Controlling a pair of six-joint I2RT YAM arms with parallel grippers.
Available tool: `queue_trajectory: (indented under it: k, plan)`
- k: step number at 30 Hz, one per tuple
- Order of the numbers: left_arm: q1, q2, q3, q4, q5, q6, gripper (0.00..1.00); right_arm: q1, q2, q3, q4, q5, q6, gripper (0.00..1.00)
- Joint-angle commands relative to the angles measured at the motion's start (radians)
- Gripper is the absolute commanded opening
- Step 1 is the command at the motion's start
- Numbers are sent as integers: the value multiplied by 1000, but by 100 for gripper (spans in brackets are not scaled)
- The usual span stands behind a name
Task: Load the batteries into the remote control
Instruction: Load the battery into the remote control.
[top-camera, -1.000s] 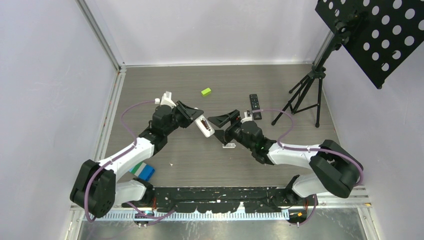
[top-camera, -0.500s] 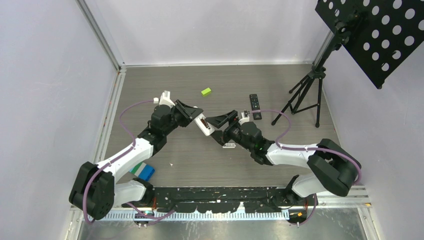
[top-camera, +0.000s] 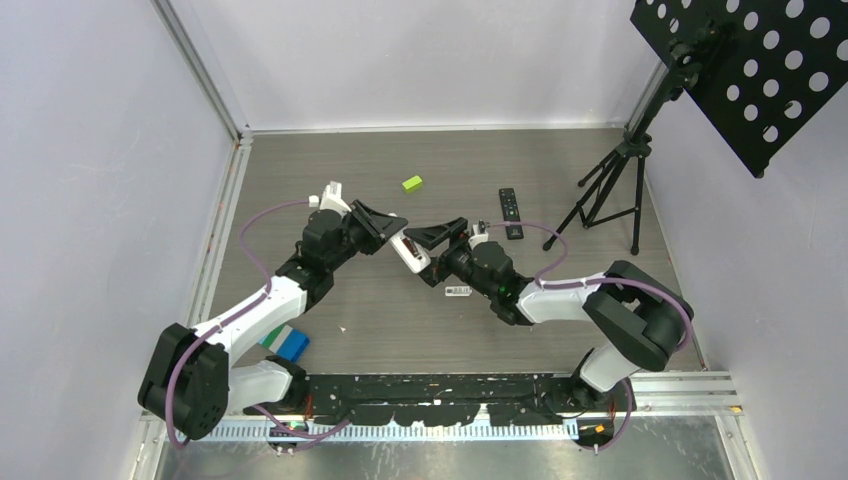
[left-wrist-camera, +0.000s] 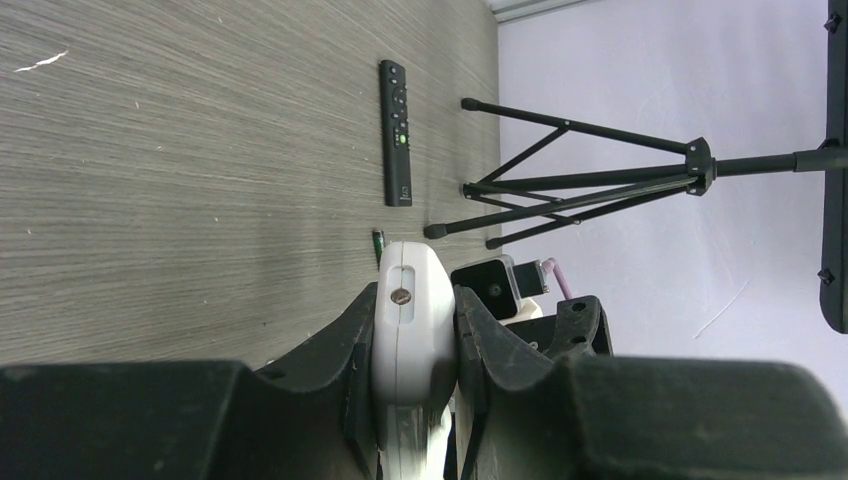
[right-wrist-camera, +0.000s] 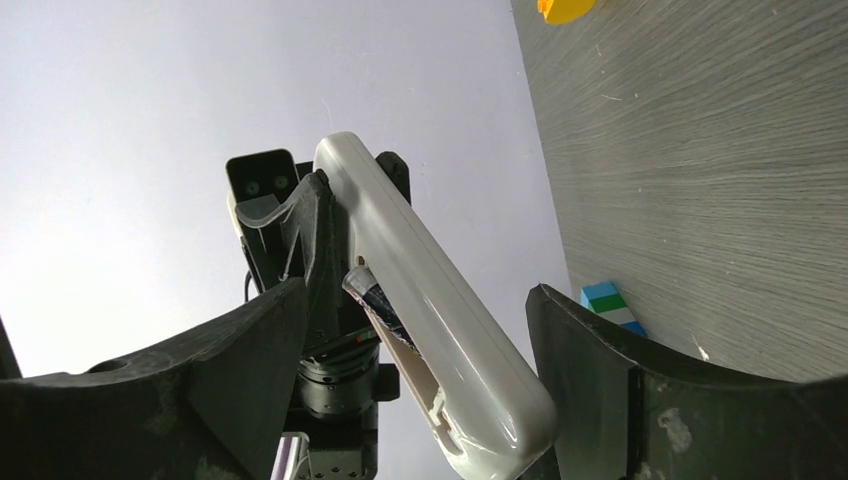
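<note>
Your left claw (left-wrist-camera: 414, 305) is clamped on the white remote (right-wrist-camera: 440, 320), with one finger on each long edge. The remote juts out past the fingertips and is carried clear of the desk (top-camera: 380, 320), at a tilt.

Your right claw (right-wrist-camera: 418, 290) is spread wide and faces the left claw at mid-desk. From the right wrist you see the white remote running diagonally between its two fingers (right-wrist-camera: 250, 380). Neither finger appears to touch it.

The white remote's back is open.
- One dark battery (right-wrist-camera: 372, 293) sits in the compartment at a slant, with one end raised above the rim. You cannot tell from here whether it is fully seated.
- A second battery (left-wrist-camera: 378, 243), dark with a greenish end, lies loose on the desk. It is just off one end of the black remote (left-wrist-camera: 396, 130), between that end and the white remote's tip as the left wrist sees it.

The black remote lies flat, buttons up, to the right of and behind the claws.

Around the desk:
- A tripod (top-camera: 605, 190) stands at the right rear, carrying a perforated black panel (top-camera: 750, 70).
- A green block (top-camera: 412, 183) lies behind the claws.
- A blue and green block (top-camera: 288, 342) lies near the left arm's base.
- A small white piece (top-camera: 458, 291) lies on the desk just beside the right wrist. It is too small to identify.
</note>
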Motion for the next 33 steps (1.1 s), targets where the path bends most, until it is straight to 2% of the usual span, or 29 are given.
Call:
queue_trajectory:
  k: [1,14,20,23,25,27,29,33]
  plan:
    - [0,-9,26,51,19,7,0,5,16,33,94,1,33,84]
    - [0,-12,20,47,30,16,0,1,45,20,149,-14,60,60]
    - [0,-18,20,43,30,11,0,-3,52,9,166,-24,58,41]
    - [0,-22,20,41,31,7,0,-3,52,-2,174,-23,50,38]
    - [0,-25,21,39,28,12,0,-4,48,-10,181,-24,30,46]
    - [5,-26,20,31,27,23,0,-9,37,-26,196,-22,2,66]
    - [22,-29,14,39,47,41,0,-18,20,-49,207,-24,-40,81]
    - [86,-27,-1,105,170,109,0,-69,-36,-120,211,-86,-141,85]
